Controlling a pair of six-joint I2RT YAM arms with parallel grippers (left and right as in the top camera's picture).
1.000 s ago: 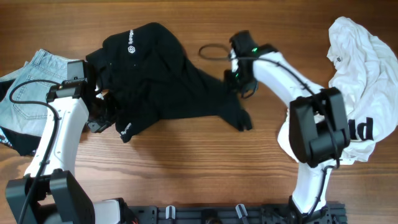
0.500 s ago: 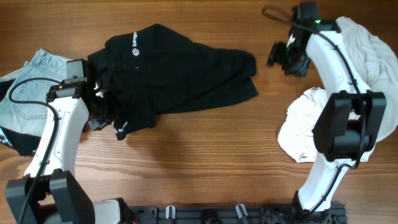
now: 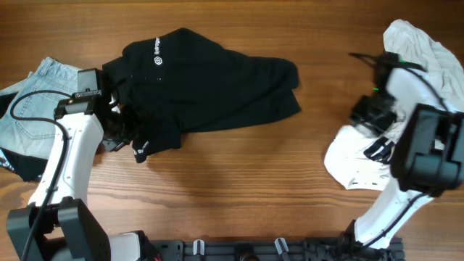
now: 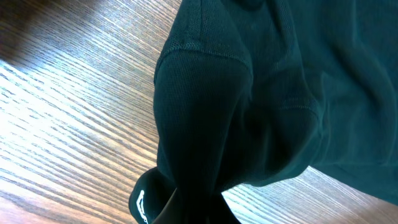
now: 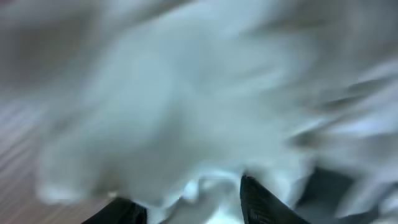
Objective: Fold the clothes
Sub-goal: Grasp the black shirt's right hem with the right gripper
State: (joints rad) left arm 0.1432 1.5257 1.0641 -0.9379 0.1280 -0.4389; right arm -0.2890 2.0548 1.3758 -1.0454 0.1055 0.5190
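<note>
Black shirt (image 3: 210, 87), jeans (image 3: 36, 101), white shirt (image 3: 428, 43), table (image 3: 239, 174)

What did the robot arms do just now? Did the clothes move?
The right gripper pulled the black shirt's end out to the right, let go, then swung away and down over the white shirt. The left gripper stayed at the black shirt's left edge, and the jeans did not move.

Motion smears the right wrist view: the crumpled white cotton shirt (image 5: 186, 106) is a pale blur, and the right fingers (image 5: 264, 202) are dark stubs at the bottom edge, grip unreadable. The left fingers (image 4: 199, 214), pinching the black knit garment (image 4: 280, 93), are cropped at their frame's bottom. The overhead view's left edge cuts the light blue denim jeans (image 3: 43, 80).
</note>
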